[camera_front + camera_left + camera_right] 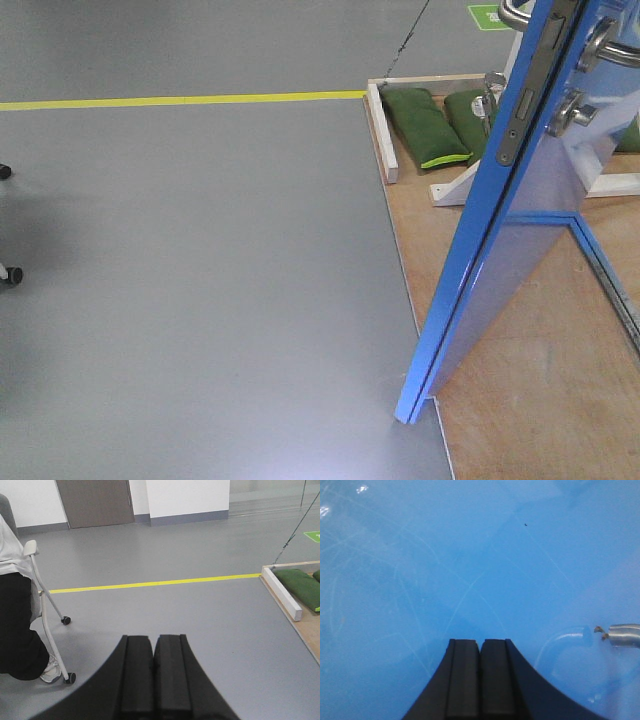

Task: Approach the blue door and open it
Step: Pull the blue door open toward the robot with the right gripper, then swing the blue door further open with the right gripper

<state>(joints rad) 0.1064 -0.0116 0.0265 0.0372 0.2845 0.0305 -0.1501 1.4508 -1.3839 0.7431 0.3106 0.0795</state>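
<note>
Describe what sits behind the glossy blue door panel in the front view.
Behind the glossy blue door panel, dark green fabric sandbags and a white wooden brace rest on the plywood base. The panel doesn't hide all that lies farther right.

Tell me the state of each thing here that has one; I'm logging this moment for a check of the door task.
blue door: standing partly open, latch edge exposed.
left gripper: shut, empty, facing open floor.
right gripper: shut, empty, facing the door panel.
green sandbags: lying flat on the plywood base.
</note>
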